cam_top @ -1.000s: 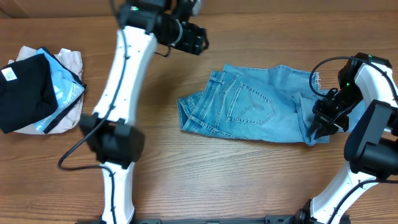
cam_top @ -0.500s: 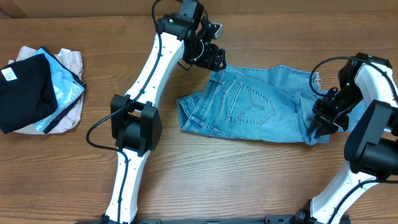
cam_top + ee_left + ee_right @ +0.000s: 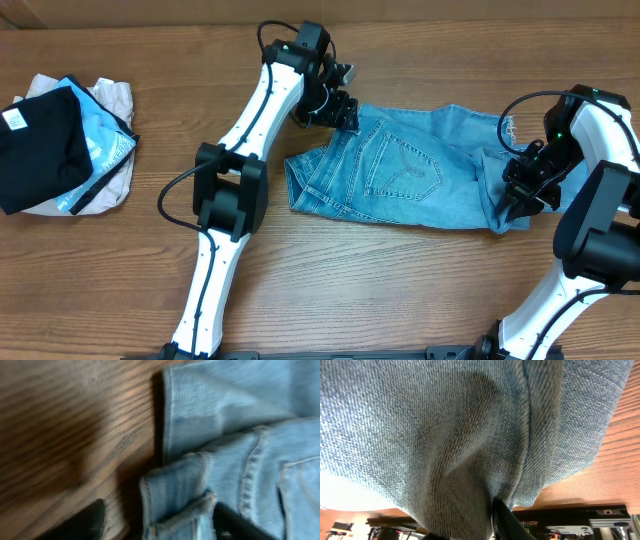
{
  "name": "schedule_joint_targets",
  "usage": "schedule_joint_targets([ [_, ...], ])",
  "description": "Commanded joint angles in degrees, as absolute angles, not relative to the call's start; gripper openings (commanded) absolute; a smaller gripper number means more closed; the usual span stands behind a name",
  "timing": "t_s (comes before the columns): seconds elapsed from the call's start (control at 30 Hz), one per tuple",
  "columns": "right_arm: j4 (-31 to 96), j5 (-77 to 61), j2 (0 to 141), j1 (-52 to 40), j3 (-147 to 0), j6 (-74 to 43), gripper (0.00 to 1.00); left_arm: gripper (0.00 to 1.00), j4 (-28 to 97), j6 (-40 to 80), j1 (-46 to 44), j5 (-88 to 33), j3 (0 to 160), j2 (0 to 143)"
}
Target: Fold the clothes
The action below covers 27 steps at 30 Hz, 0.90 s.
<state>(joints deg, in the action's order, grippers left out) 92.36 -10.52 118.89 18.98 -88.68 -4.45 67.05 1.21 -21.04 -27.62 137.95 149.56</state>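
Note:
The light-blue jeans (image 3: 410,170) lie folded across the table's middle, back pocket up and waistband to the left. My left gripper (image 3: 340,108) is down at the waistband's far left corner. In the left wrist view it (image 3: 160,527) is open. Its dark fingers (image 3: 87,520) straddle the denim edge and a belt loop (image 3: 192,507), one over bare wood, the other over the jeans (image 3: 240,450). My right gripper (image 3: 520,195) is shut on the jeans' right end. Bunched denim (image 3: 470,435) fills the right wrist view, pinched at the gripper (image 3: 470,530).
A pile of a black garment with a white tag (image 3: 40,150), a cyan cloth (image 3: 105,145) and a beige cloth (image 3: 110,100) sits at the far left. Bare wooden table (image 3: 400,280) lies in front of the jeans.
My left arm swung from the back of the table down to the jeans' waistband corner. The right arm and the jeans have not moved.

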Motion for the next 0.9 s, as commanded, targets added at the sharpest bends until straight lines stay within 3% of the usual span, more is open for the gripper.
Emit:
schedule_joint_targets([
  [0.0,91.79,-10.94,117.69,18.70,-88.36,-4.43,0.22,0.49,66.70,1.45,-21.87,-30.48,137.82,150.52],
  [0.17,91.81,-10.94,117.69,18.70,-88.36,-4.43,0.22,0.04,67.24,1.23,-21.96,-31.62,137.84,150.45],
  [0.4,91.13,-10.94,117.69,18.70,-88.36,-4.43,0.22,0.04,73.95,-3.38,-21.78,-37.12,138.02,145.34],
  [0.67,90.39,-10.35,117.69,18.98,-88.49,-4.71,0.23,0.04,96.01,-19.16,-21.82,-34.94,138.02,133.34],
  [0.87,90.48,-10.39,117.64,20.03,-91.33,-5.98,0.31,0.04,96.84,-19.84,-22.28,-37.10,137.93,127.39],
])
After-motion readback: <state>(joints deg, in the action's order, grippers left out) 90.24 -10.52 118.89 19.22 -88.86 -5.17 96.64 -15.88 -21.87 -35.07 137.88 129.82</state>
